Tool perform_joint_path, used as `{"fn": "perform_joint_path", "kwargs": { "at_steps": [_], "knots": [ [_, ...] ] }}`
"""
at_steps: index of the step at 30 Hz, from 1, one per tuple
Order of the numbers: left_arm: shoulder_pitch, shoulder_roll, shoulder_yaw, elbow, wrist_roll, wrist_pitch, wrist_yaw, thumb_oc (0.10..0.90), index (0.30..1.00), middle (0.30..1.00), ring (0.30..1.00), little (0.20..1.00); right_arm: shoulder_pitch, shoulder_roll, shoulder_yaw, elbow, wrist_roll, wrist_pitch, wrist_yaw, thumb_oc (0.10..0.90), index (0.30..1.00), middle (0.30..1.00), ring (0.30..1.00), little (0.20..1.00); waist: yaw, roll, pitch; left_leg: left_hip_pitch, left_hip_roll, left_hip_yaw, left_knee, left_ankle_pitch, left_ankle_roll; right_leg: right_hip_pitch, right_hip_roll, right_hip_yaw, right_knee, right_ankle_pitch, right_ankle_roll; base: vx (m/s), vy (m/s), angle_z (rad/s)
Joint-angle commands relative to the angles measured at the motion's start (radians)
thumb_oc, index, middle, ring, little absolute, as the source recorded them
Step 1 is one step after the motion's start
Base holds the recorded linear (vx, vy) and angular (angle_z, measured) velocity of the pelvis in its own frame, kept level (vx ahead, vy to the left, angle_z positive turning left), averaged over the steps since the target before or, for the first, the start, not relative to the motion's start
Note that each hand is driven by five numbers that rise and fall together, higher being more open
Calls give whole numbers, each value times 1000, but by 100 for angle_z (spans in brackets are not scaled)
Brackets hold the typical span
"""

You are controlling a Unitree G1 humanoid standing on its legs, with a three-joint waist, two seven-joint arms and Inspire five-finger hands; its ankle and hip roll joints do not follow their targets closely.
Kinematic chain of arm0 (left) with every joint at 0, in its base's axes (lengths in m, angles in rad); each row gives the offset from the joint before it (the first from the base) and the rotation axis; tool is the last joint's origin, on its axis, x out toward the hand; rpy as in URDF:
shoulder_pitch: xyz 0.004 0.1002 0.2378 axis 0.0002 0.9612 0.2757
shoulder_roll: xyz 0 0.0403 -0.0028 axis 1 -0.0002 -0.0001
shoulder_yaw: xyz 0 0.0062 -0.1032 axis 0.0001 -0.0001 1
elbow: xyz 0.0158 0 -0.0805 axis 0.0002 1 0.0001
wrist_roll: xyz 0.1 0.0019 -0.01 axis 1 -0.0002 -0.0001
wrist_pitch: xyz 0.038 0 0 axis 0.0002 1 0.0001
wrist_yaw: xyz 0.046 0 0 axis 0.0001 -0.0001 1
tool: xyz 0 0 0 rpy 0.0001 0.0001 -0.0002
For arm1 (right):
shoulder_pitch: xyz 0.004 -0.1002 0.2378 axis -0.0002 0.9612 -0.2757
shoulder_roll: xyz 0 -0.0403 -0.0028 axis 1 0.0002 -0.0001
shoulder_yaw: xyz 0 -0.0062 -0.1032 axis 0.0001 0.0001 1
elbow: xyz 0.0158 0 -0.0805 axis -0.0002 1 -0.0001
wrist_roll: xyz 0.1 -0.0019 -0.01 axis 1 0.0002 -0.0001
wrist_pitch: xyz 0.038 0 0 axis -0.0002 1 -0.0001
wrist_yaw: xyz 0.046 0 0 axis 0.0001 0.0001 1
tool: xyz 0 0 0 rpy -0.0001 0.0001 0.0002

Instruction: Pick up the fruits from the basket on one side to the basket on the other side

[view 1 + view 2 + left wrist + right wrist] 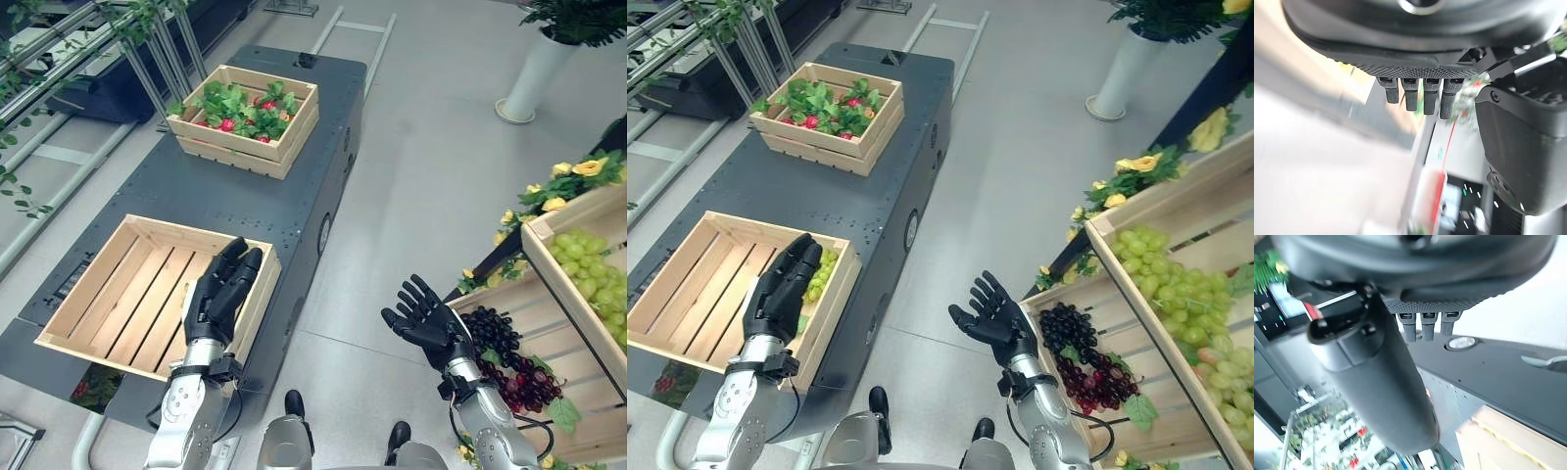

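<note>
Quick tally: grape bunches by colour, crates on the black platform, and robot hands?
Green grape bunches: 2, one in the near crate, one on the upper shelf
Dark grape bunches: 2
Crates on platform: 2
Hands: 2, left hand, right hand
Total: 8

Crates on bench: two, one near, one far
Green grape bunches: one in near crate, one on upper shelf
Dark grape bunches on lower shelf: one black, one red
Hands: two, left, right
White vases: one
</note>
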Motion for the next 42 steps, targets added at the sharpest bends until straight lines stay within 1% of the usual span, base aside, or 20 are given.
{"fn": "perform_joint_path", "kwargs": {
  "at_steps": [1, 2, 3, 5, 6, 8, 9, 12, 15, 18, 20, 22, 24, 25, 29, 32, 33, 36, 42],
  "knots": [
    [-69, 77, 84, -31, 244, -147, 153, 800, 900, 900, 900, 900, -24, -49, -25, -61, -68, -51, 58, 800, 900, 900, 900, 900, -4, -13, -62, -72, 1, -43, -5, 30, -80, 3, 31, -49, -23, 29, -71, -65, 107, 9],
    [-71, 85, 92, -24, 268, -145, 172, 800, 900, 900, 900, 900, -22, -53, -25, -57, -68, -46, 61, 800, 900, 900, 900, 900, -6, -12, -61, -68, -4, -46, -13, 31, -79, 3, 29, -47, -28, 31, -69, -65, 115, 15],
    [-77, 99, 106, -8, 335, -127, 220, 800, 900, 900, 900, 900, -15, -59, -24, -50, -53, -28, 63, 800, 900, 900, 900, 900, -9, -11, -61, -58, -14, -53, -33, 33, -79, 3, 26, -44, -40, 35, -64, -53, 104, 16],
    [-76, 125, 130, 14, 386, -111, 253, 800, 900, 900, 900, 900, -2, -66, -24, -32, -62, -34, 78, 800, 900, 900, 900, 900, -13, -10, -63, -45, -27, -64, -56, 33, -79, 1, 22, -38, -51, 39, -56, -46, 111, 14],
    [-80, 144, 143, 44, 433, -89, 289, 800, 900, 900, 900, 900, 9, -69, -24, -20, -62, -17, 83, 800, 900, 900, 900, 900, -17, -10, -65, -35, -37, -73, -77, 35, -78, -1, 17, -35, -63, 46, -47, -31, 110, 19],
    [-85, 154, 149, 78, 456, -83, 308, 800, 900, 900, 900, 900, 17, -72, -21, -6, -74, -11, 80, 800, 900, 900, 900, 900, -22, -10, -71, -28, -45, -82, -98, 39, -76, -7, 14, -31, -72, 53, -42, -14, 89, 15],
    [-95, 161, 151, 110, 512, -55, 337, 800, 900, 900, 900, 900, 28, -75, -14, 11, -102, 10, 82, 800, 900, 900, 900, 900, -28, -10, -75, -8, -55, -92, -125, 38, -74, -10, 8, -25, -80, 60, -32, -9, 86, 3],
    [-104, 175, 141, 140, 585, -17, 370, 800, 900, 900, 900, 900, 40, -84, 0, 36, -134, 30, 77, 800, 900, 900, 900, 900, -35, -9, -83, 5, -67, -106, -149, 40, -71, -21, 3, -19, -86, 68, -25, 3, 77, 5],
    [-124, 194, 117, 213, 658, 26, 413, 800, 900, 900, 900, 900, 53, -94, 17, 97, -168, 66, 77, 800, 900, 900, 900, 900, -45, -9, -88, 28, -79, -114, -176, 37, -67, -26, -7, -13, -88, 74, -15, 30, 60, 2],
    [-132, 201, 107, 242, 693, 40, 426, 800, 900, 900, 900, 900, 59, -98, 26, 124, -200, 80, 81, 800, 900, 900, 900, 900, -50, -7, -89, 40, -84, -116, -188, 35, -65, -28, -11, -10, -88, 74, -12, 47, 54, 3],
    [-150, 225, 87, 282, 757, 90, 435, 800, 900, 900, 900, 900, 65, -107, 43, 153, -214, 107, 87, 800, 900, 900, 900, 900, -58, -6, -87, 52, -93, -114, -188, 24, -60, -35, -18, -6, -80, 72, -8, 49, 74, 6],
    [-166, 246, 67, 317, 777, 113, 451, 800, 900, 900, 900, 900, 63, -122, 61, 157, -247, 108, 98, 800, 900, 900, 900, 900, -63, -4, -78, 49, -99, -112, -182, 16, -54, -47, -22, -4, -69, 68, -7, 0, 74, 14],
    [-183, 260, 50, 341, 764, 127, 458, 800, 900, 900, 900, 900, 57, -136, 75, 158, -260, 107, 93, 800, 900, 900, 900, 900, -65, -2, -67, 38, -101, -112, -170, 11, -52, -59, -25, -1, -58, 63, -7, -54, 63, 6],
    [-203, 267, 36, 362, 767, 141, 468, 800, 900, 900, 900, 900, 43, -151, 89, 157, -265, 105, 83, 800, 900, 900, 900, 900, -67, 0, -51, 22, -102, -115, -157, 8, -51, -74, -29, 3, -46, 59, -7, -98, 65, 2],
    [-258, 296, -13, 421, 784, 173, 485, 800, 900, 900, 900, 900, -2, -175, 118, 158, -244, 104, 60, 800, 900, 900, 900, 900, -72, 4, -15, -9, -102, -113, -140, 6, -48, -108, -32, 8, -31, 55, -6, -89, 59, 5],
    [-302, 331, -62, 452, 807, 231, 487, 800, 900, 900, 900, 900, -28, -202, 140, 151, -232, 95, 46, 800, 900, 900, 900, 900, -76, 6, 13, -39, -103, -113, -124, 5, -44, -135, -31, 14, -14, 50, -7, -92, 62, 2],
    [-311, 341, -73, 460, 799, 237, 497, 800, 900, 900, 900, 900, -33, -207, 144, 149, -228, 92, 42, 800, 900, 900, 900, 900, -77, 6, 19, -46, -103, -113, -118, 5, -43, -141, -31, 16, -9, 50, -7, -76, 62, 2],
    [-355, 368, -113, 493, 802, 286, 516, 800, 900, 900, 900, 900, -51, -229, 156, 150, -209, 77, 34, 800, 900, 900, 900, 900, -80, 4, 47, -75, -98, -111, -100, 6, -43, -163, -32, 15, 3, 50, -6, -79, 60, 1],
    [-430, 391, -162, 567, 802, 339, 553, 800, 900, 900, 900, 900, -77, -260, 176, 139, -196, 55, 23, 800, 900, 900, 900, 900, -84, -8, 91, -123, -96, -108, -86, 15, -43, -195, -30, 18, -2, 61, -1, -76, 46, 2]
  ]
}}
